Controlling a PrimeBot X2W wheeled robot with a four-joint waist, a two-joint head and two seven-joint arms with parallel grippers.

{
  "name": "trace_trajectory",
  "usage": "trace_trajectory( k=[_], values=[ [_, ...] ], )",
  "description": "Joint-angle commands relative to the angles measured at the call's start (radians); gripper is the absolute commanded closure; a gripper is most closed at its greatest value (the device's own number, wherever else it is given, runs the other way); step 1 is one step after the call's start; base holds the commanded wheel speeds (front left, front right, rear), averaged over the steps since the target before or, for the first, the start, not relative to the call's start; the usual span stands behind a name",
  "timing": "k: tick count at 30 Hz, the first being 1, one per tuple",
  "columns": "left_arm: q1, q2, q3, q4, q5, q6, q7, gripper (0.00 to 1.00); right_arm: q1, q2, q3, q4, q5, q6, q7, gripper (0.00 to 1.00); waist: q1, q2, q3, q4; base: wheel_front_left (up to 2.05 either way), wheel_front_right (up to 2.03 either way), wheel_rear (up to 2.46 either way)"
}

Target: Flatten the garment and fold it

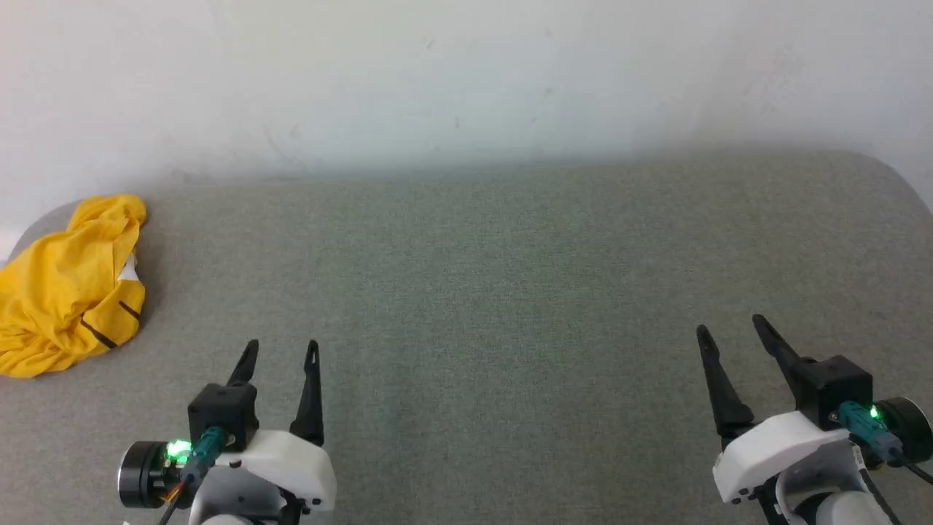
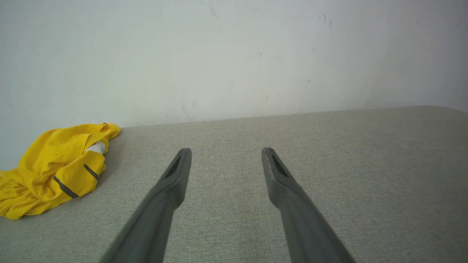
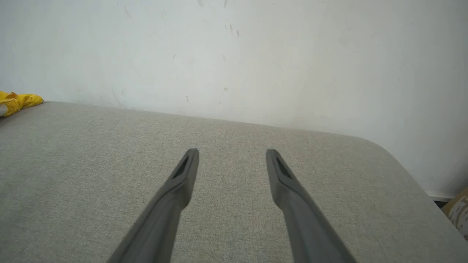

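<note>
The garment (image 1: 69, 288) is a bright yellow T-shirt bunched in a crumpled heap at the far left of the grey fabric surface, with black stripes and a bit of white showing. In the left wrist view the garment (image 2: 55, 170) lies left of my fingers, apart from them. A corner of the garment (image 3: 16, 102) peeks in at the left edge of the right wrist view. My left gripper (image 1: 282, 346) hovers open at the lower left, to the right of the heap. At the lower right my right gripper (image 1: 731, 325) is open too, holding nothing.
The grey upholstered surface (image 1: 496, 292) runs up to a pale wall (image 1: 466, 80) at the back. Its far right corner (image 3: 380, 146) is rounded, and beyond it a strip of floor and a patterned object (image 3: 459, 215) show.
</note>
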Motion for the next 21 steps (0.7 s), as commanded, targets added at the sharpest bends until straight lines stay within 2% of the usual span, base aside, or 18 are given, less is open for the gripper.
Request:
trace_trajectory(
  k=[1, 21],
  values=[
    [0.006, 0.000, -0.001, 0.002, -0.013, 0.002, -0.012, 0.00, 0.006, 0.000, -0.011, 0.003, 0.012, 0.000, -0.011, 0.00, 0.0000, 0.0000, 0.000, 0.000, 0.00, 0.00, 0.00],
    [0.025, -0.001, -0.005, 0.009, -0.061, 0.011, -0.054, 0.00, 0.021, 0.001, -0.069, 0.019, 0.039, 0.000, -0.053, 0.00, 0.0000, 0.0000, 0.001, 0.007, 0.00, 0.00, 0.00]
  ],
)
